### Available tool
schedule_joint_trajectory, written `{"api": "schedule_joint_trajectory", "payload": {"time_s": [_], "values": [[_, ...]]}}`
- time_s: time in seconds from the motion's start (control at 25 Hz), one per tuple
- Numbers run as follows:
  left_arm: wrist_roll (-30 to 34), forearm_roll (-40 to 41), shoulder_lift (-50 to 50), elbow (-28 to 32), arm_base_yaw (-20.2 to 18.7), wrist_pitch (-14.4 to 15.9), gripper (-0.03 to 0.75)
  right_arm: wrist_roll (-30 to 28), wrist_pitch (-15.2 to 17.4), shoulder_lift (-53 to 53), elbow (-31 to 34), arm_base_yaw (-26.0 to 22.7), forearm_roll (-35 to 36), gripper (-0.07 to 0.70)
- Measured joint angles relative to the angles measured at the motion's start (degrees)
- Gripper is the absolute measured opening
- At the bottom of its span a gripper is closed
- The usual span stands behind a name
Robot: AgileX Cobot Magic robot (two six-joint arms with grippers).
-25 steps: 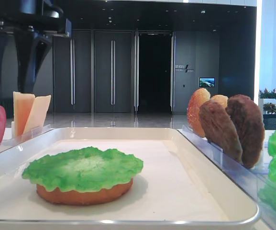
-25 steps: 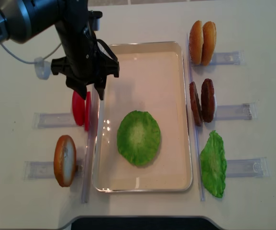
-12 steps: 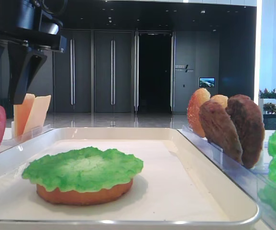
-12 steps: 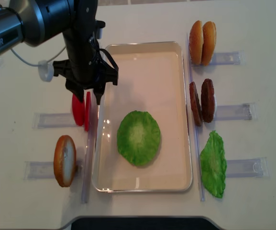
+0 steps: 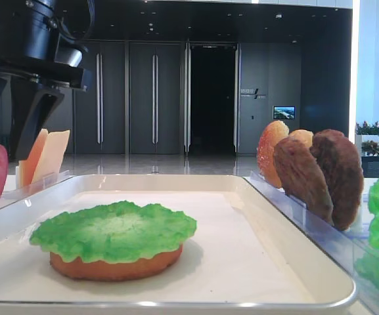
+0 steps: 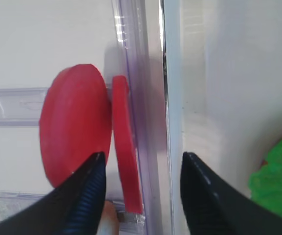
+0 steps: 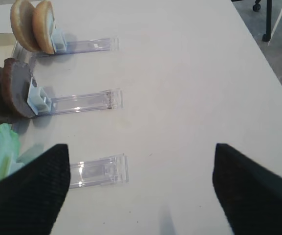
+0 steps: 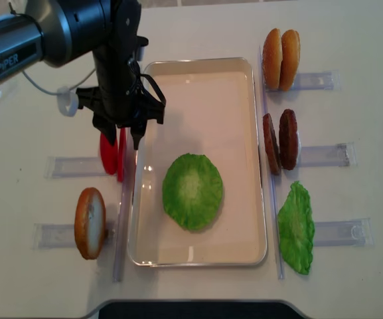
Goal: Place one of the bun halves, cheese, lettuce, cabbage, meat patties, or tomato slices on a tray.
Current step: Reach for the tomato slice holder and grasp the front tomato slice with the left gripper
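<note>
My left gripper [image 8: 120,136] hangs open just left of the cream tray [image 8: 204,93], over two red tomato slices [image 8: 109,154] standing on edge in a clear rack. In the left wrist view the thinner tomato slice [image 6: 126,161] stands between the jaws of the left gripper [image 6: 143,164], untouched, and the wider slice [image 6: 75,132] sits outside the left finger. On the tray a green lettuce leaf [image 8: 192,191] lies on a bun half [image 5: 110,268]. My right gripper [image 7: 141,149] is open over bare table.
Racks right of the tray hold two bun halves [image 8: 281,58], two brown meat patties [image 8: 279,141] and a lettuce leaf [image 8: 295,227]. Another bun half [image 8: 89,222] stands at the front left. Cheese slices [image 5: 44,154] stand behind the left arm.
The left gripper has come down and slightly forward over the tomato slices, with its jaws held at the same width. The food and the tray have not moved.
</note>
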Motion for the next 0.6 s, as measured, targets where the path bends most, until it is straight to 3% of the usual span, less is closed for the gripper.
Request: {"api": "schedule_joint_trajectory", "payload": {"time_s": [0.48, 0.6], "values": [[0.5, 0.7, 3.3, -0.1, 0.0, 0.0, 0.377, 0.0, 0.0, 0.0, 0.0, 0.0, 0.0, 0.593], [0.9, 0.7, 3.4, -0.1, 0.0, 0.0, 0.321, 0.0, 0.0, 0.0, 0.0, 0.0, 0.0, 0.593]]}}
